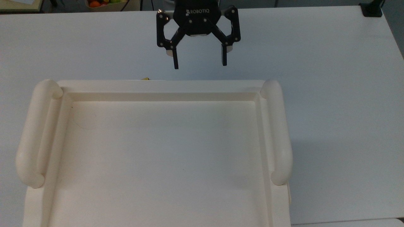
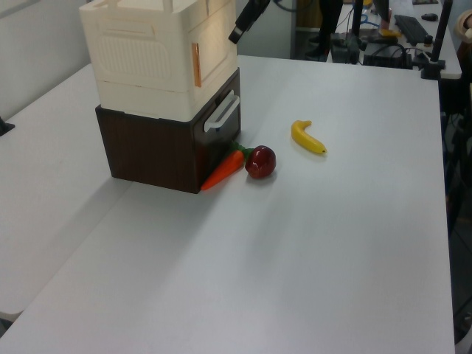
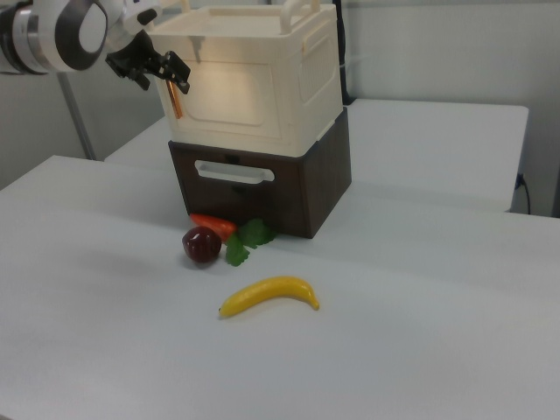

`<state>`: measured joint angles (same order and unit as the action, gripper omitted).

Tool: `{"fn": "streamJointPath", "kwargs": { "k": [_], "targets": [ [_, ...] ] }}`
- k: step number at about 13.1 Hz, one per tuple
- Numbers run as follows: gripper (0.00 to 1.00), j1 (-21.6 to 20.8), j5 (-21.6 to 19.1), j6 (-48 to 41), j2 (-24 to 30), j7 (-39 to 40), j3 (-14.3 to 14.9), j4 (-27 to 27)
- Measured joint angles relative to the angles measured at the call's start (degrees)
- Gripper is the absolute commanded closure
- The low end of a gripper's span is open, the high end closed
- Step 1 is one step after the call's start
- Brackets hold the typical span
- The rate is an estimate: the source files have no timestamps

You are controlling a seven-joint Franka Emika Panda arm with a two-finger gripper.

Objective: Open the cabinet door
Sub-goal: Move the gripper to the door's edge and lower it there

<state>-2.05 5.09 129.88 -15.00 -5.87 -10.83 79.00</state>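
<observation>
The white worktop (image 2: pixel 346 243) spreads across every view. The cabinet (image 2: pixel 158 55), a cream-white unit, stands at the upper left of the left view on a dark brown drawer box (image 2: pixel 158 151) with a pale handle (image 2: pixel 221 114). In the top view its recessed tray top (image 1: pixel 157 151) takes up the lower half of the frame, with a tubular rail (image 1: pixel 34 132) down each side. The cabinet door (image 3: pixel 232 101) faces forward in the right view, upper centre, flat against the unit, with an orange strip (image 2: pixel 196 65) along one edge.

The claw (image 1: pixel 199 64) hangs in the top centre of the top view, black, its two fingers spread wide and holding nothing, tips just short of the cabinet's far edge. In the right view it sits at the upper left, close by the door's edge with the orange strip.

On the worktop in front of the box lie a banana (image 3: pixel 269 295), a carrot (image 2: pixel 223 169) with green leaves (image 3: pixel 249 236), and a dark red apple (image 2: pixel 260 161) just beside the carrot.
</observation>
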Motion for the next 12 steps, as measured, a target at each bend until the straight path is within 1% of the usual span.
{"fn": "streamJointPath", "kwargs": {
  "k": [2, 3, 5, 6, 7, 9, 12],
  "targets": [
    [0.0, -1.52, 0.36, 4.21, -1.91, -0.28, -0.01, -0.01],
    [0.02, -1.96, 0.75, 6.35, -2.57, -0.35, 0.0, 0.0],
    [0.18, -2.66, 2.13, 11.17, -4.32, -1.7, 0.0, 0.0],
    [0.24, -2.74, 3.04, 12.16, -4.89, -2.24, 0.0, -0.02],
    [0.28, -2.74, 4.29, 12.95, -5.39, -2.65, 0.0, -0.03],
    [0.29, -2.74, 6.0, 13.3, -6.15, -3.35, 0.0, -0.04],
    [0.29, -2.95, 6.34, 14.0, -6.53, -5.07, 0.0, -0.07]
  ]
}}
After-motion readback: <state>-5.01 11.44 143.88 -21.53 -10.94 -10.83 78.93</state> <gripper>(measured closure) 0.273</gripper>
